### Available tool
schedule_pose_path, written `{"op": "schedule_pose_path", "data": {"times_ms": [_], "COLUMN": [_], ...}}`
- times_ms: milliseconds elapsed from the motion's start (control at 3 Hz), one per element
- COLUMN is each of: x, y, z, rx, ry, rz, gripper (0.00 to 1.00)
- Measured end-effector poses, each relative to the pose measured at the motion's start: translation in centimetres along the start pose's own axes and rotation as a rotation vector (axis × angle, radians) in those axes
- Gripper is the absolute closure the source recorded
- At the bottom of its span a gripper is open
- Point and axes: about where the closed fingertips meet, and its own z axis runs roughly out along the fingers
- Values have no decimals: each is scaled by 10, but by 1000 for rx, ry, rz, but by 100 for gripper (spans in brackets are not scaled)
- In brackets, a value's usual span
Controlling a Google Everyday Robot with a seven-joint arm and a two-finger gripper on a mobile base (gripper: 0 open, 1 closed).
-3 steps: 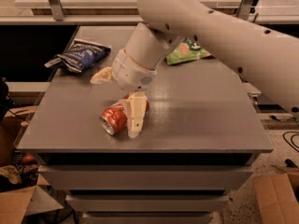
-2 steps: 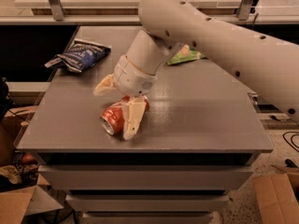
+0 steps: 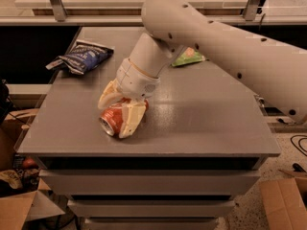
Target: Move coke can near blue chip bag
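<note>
The coke can [image 3: 112, 120] lies on its side on the grey table [image 3: 206, 114], near the front left, silver top facing the front edge. My gripper [image 3: 115, 118] reaches down from the big white arm [image 3: 220, 47] and straddles the can, one cream finger [image 3: 108, 97] behind it and the other in front, not yet closed against it. The can rests on the table. The blue chip bag [image 3: 83, 56] lies wrinkled at the back left of the table, well apart from the can.
A bright green snack bag [image 3: 188, 57] lies at the back centre, partly behind the arm. Cardboard boxes stand on the floor at the lower left [image 3: 19, 207] and lower right [image 3: 286, 200]. A shelf and railing run behind the table.
The gripper has come down over the can and its fingers have moved closer together around it. The can has stayed in nearly the same place.
</note>
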Motion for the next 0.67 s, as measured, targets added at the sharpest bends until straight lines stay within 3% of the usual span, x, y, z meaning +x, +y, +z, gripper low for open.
{"op": "schedule_pose_path", "data": {"times_ms": [333,667], "x": [-1,2], "y": [0,-8], "z": [-1,-8], "rx": [0,18], "ry": [0,-3], "rz": [0,-4], "gripper": [87,100]}}
